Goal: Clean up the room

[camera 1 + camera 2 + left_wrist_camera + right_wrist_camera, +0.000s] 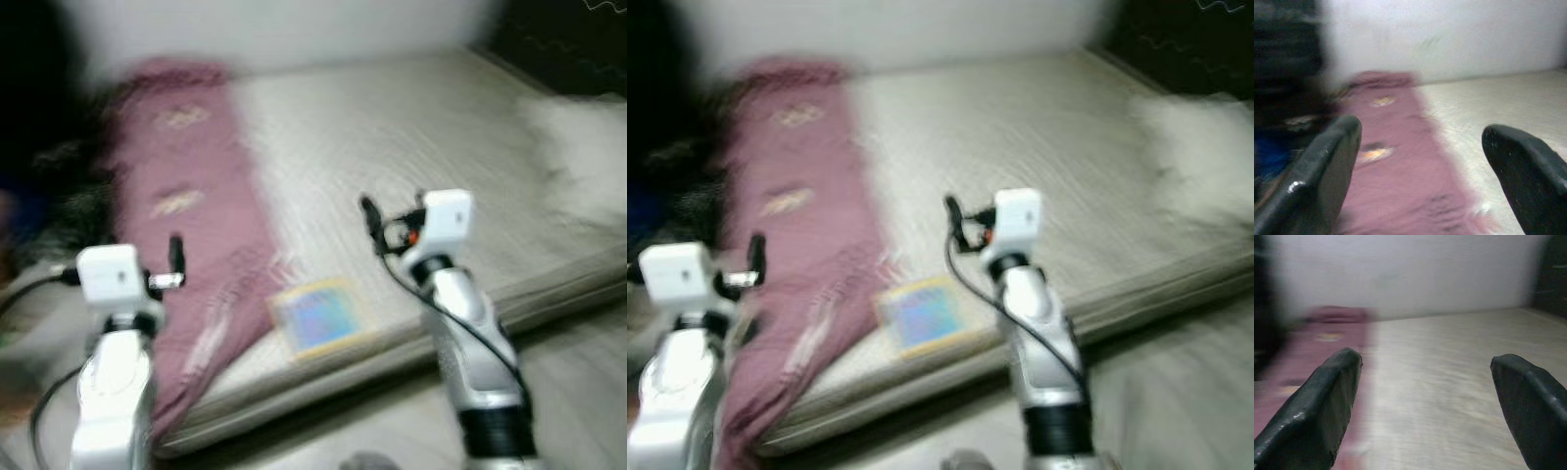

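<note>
While both arms are raised in front of the robot, the left gripper (1418,161) has its fingers spread wide and holds nothing, and the right gripper (1425,401) is spread in the same way. Just beyond them, near the front edge of the beige mattress (411,127), lies a flat book (321,317) with a blue cover and yellow border, between the two arms. Beside it, on the robot's left, a mauve blanket (186,215) runs along the mattress up to the white wall (1449,34). Farther right lies something white and soft (578,147), too blurred to identify.
</note>
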